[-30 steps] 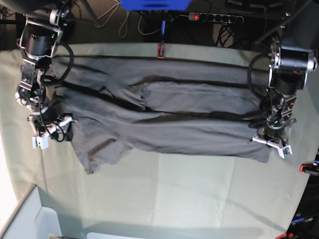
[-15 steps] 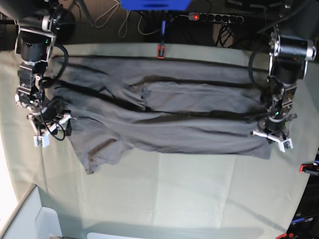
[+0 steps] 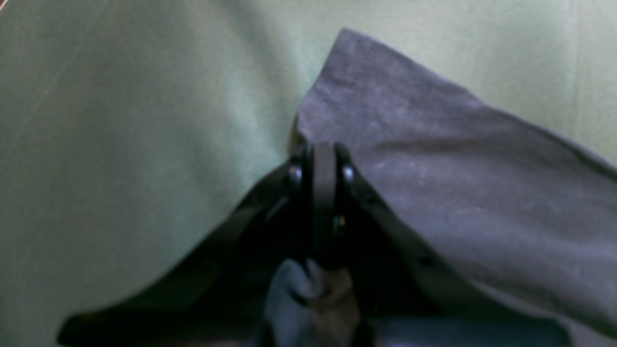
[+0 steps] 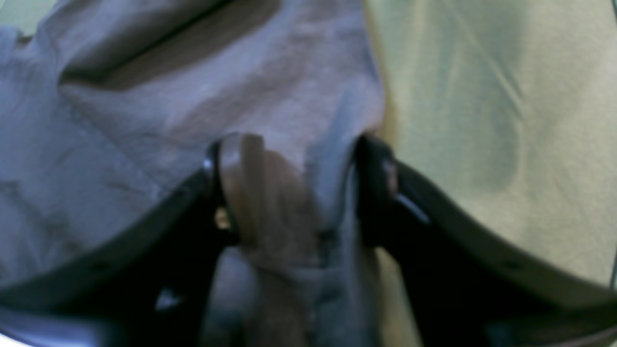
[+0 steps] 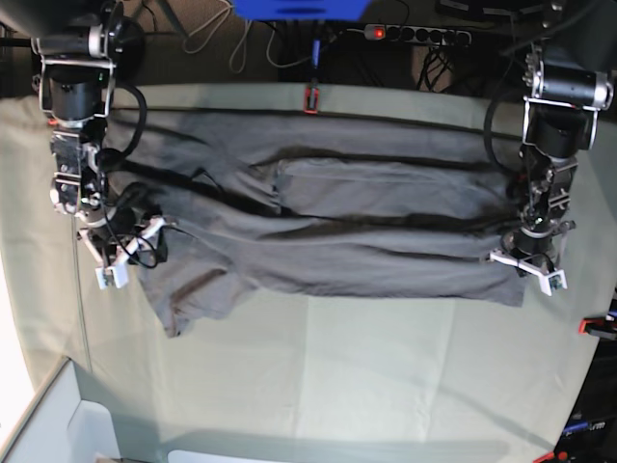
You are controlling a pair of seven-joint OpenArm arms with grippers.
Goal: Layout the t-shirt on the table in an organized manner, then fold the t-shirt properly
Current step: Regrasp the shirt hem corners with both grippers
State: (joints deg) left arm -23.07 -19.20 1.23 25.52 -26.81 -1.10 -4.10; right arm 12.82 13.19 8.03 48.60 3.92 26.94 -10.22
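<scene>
"While the shirt (image 5: 376, 256) lies rumpled across the counter (image 5: 337, 376), the left fingers (image 3: 343, 178) are pinching it!"

"And look, the right fingers (image 4: 243, 178) are open, down at its side edge!"

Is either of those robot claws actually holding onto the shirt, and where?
The left gripper pinches the dark grey cotton t-shirt by its side edge, near a corner; the right is open.

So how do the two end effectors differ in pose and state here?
The left end effector is shut, whereas the right end effector stands open. The left one sits over the near corner of the t-shirt; the right one straddles cloth along its side edge. Both point down at the shirt.
</scene>
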